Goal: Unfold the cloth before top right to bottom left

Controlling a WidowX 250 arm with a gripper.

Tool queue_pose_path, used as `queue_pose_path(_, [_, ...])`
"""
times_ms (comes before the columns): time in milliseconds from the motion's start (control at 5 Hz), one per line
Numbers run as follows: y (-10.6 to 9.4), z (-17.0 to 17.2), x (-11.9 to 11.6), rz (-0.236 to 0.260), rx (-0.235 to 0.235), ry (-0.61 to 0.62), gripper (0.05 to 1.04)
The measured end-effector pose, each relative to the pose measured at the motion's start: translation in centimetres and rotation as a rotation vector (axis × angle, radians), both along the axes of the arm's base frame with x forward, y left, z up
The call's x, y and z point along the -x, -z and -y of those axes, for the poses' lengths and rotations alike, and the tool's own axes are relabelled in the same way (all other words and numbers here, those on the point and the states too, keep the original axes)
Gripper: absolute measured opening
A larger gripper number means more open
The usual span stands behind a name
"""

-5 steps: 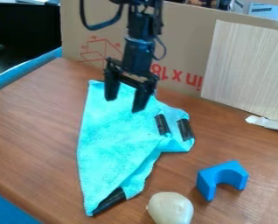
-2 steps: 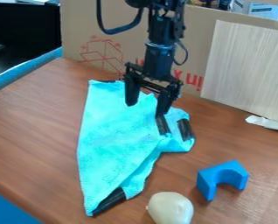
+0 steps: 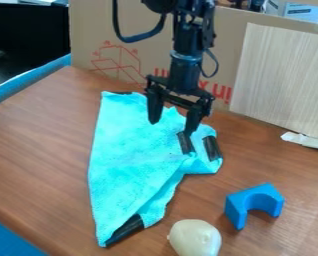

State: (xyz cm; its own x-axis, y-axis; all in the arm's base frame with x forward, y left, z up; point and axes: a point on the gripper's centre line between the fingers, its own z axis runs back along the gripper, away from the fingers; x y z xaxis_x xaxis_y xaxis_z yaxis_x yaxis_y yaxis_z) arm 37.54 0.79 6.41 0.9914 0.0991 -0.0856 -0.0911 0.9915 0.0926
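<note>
The turquoise cloth [image 3: 131, 155] lies partly folded on the wooden surface [image 3: 41, 140], two dark strips at its crumpled right side. The pincer [image 3: 172, 127] is spread over its upper right, pinching nothing. This looks like lining up for the grasp; next, it should probably descend, catch only the top layer near those strips, lift and draw it toward the bottom left.

The cloth [image 3: 131, 155] is turquoise with black patches. Brown wood grain runs over the table [image 3: 35, 145]; at lower right, the notched block [image 3: 254, 201] is blue.
</note>
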Motion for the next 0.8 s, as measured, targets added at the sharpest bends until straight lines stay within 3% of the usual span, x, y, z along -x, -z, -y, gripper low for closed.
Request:
queue_pose_path(200, [0.0, 0.1, -0.3, 0.020, -0.005, -0.028, 1.000])
queue_pose_path(800, [2.1, 0.1, -0.6, 0.003, -0.012, -0.057, 1.000])
